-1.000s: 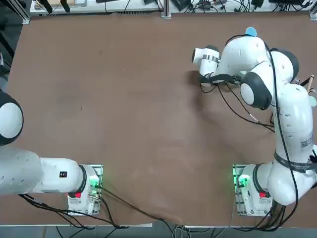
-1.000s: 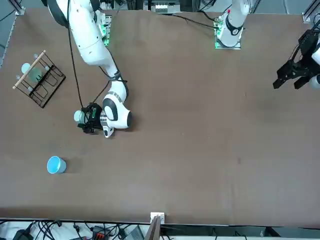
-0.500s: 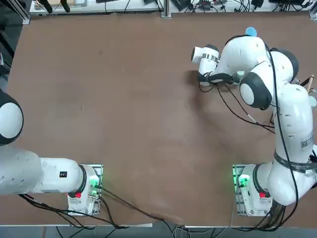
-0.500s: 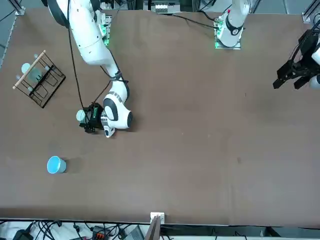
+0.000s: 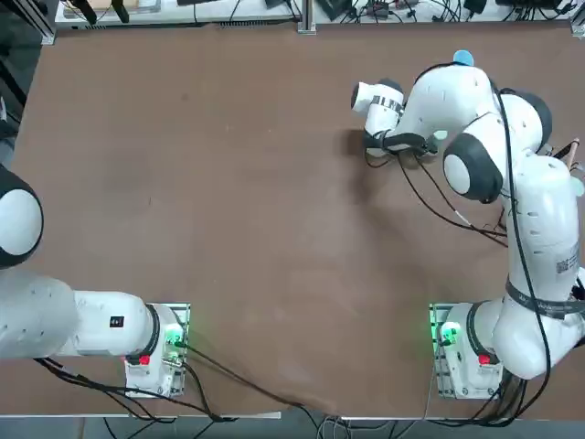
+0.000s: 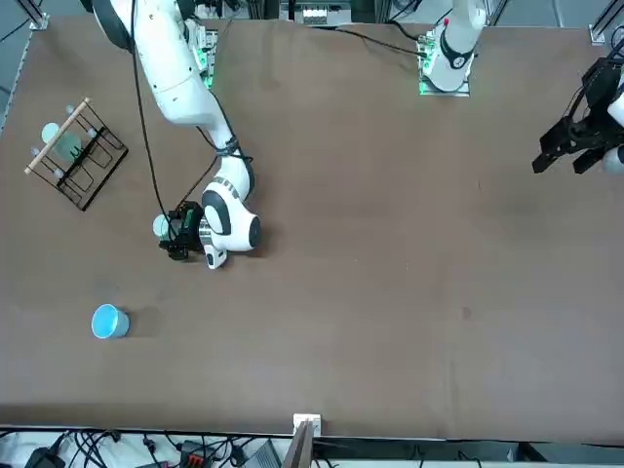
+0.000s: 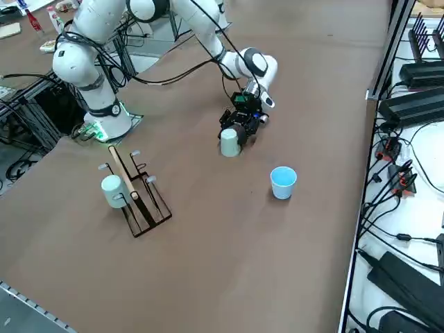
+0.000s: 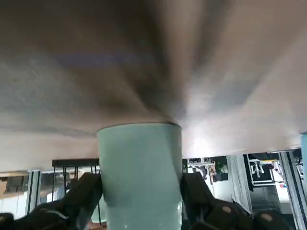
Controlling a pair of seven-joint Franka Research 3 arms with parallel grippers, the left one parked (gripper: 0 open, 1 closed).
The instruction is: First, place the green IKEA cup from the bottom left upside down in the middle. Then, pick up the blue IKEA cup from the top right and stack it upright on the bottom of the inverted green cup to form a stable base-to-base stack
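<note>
The pale grey-green tapered plastic cup is held between the fingers of the right gripper, which stand wide apart with one against each side of its wall; it is on the robot's right side, beyond the rack. A bright sky-blue tapered plastic cup stands upright on the brown surface near it, mouth up, its plain inside showing; a black wire rack with a pale wooden bar holds a second pale green cup; a label on the white arm is too small to read; compared with the earlier front view, gripper and held cup have shifted slightly toward the surface's middle; the blue cup and rack have stayed put.
</note>
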